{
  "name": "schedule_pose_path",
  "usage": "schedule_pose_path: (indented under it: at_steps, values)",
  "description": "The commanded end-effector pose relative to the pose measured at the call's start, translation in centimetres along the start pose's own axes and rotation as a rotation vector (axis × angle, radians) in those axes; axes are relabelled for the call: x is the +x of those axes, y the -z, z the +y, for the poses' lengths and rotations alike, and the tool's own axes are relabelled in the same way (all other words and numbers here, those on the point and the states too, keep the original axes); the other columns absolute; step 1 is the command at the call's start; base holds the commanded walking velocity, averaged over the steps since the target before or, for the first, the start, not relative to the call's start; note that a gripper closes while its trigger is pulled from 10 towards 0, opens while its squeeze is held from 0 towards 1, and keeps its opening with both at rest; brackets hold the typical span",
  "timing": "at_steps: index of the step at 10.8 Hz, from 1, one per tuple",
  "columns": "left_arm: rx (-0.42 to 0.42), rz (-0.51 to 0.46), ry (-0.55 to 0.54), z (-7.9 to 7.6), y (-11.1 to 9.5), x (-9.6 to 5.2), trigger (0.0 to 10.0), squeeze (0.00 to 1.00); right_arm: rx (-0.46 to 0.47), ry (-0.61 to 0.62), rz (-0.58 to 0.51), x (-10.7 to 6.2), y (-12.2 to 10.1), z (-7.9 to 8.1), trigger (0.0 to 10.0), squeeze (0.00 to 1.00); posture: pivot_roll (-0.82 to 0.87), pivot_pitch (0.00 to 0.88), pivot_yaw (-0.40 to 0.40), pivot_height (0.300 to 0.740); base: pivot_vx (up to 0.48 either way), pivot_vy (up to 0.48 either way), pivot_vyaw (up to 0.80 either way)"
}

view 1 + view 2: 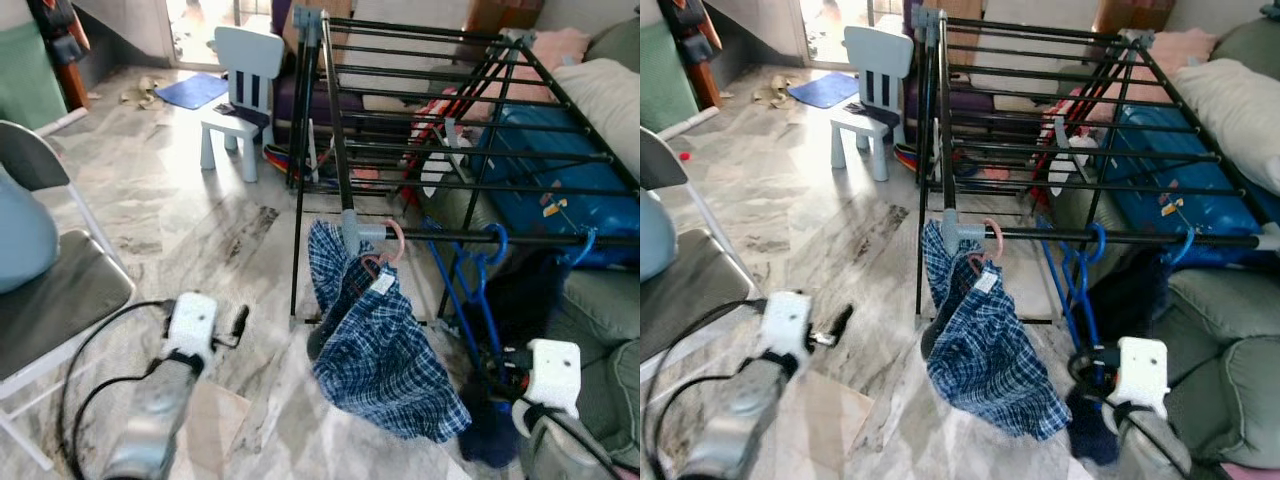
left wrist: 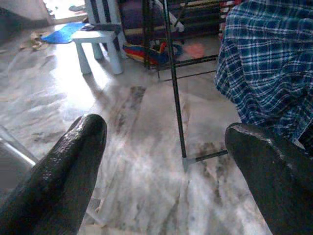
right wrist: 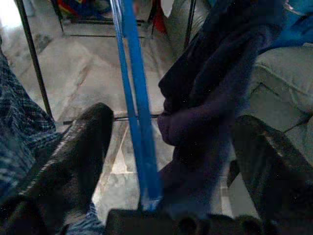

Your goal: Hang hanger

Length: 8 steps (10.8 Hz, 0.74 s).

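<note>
The blue hanger [image 1: 470, 290] already hooked the drying rack's front rail [image 1: 1120, 238], beside the plaid garment on a pink hanger [image 1: 985, 245], with a dark garment [image 3: 215, 98] trailing from another blue hanger to the right. The right gripper [image 3: 171, 147] sat low with its fingers wide around the hanger's bar, gripping nothing; the left gripper [image 2: 166, 161], also wide, hung over the floor. Backing straight away should avoid snagging the bar.
</note>
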State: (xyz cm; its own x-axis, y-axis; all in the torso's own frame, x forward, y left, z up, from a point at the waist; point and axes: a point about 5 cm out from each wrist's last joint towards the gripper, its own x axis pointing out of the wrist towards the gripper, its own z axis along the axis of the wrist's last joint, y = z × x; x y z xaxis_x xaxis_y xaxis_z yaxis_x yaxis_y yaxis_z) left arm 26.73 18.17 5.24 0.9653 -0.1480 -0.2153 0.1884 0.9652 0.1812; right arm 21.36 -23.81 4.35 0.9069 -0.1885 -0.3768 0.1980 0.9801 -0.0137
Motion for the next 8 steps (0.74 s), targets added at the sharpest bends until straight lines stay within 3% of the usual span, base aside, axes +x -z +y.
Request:
schedule_pose_path:
  at_steps: [1, 3, 6, 7, 8]
  values:
    - [0.0, -0.008, 0.025, -0.3, -0.7, 0.1, 10.0, 0.0, -0.003, 0.021, -0.035, -0.4, -0.4, 0.0, 10.0, 1.0, 0.14, 0.0, -0.108, 0.74, 0.0, 0.0, 0.0]
    - [0.024, -0.04, 0.038, -0.1, -2.0, 1.0, 10.0, 0.0, 0.01, 0.02, -0.101, -1.7, -0.4, 1.2, 10.0, 1.0, 0.13, 0.0, -0.101, 0.74, 0.0, 0.0, 0.0]
    - [0.023, -0.039, 0.064, -0.6, -2.7, 1.7, 10.0, 0.0, -0.023, 0.093, -0.198, -2.7, -1.5, 0.6, 10.0, 1.0, 0.11, 0.0, -0.1, 0.74, 0.0, 0.0, 0.0]
    - [0.028, -0.049, 0.074, -0.8, -2.9, 1.9, 10.0, 0.0, -0.038, 0.088, -0.244, -3.0, -2.2, 0.8, 10.0, 0.02, 0.11, 0.0, -0.101, 0.74, 0.0, 0.0, 0.0]
    - [0.025, -0.045, 0.079, -1.2, -2.9, 2.1, 10.0, 0.0, -0.048, 0.047, -0.286, -3.3, -3.0, 1.7, 10.0, 0.0, 0.1, 0.0, -0.102, 0.74, 0.0, 0.0, 0.0]
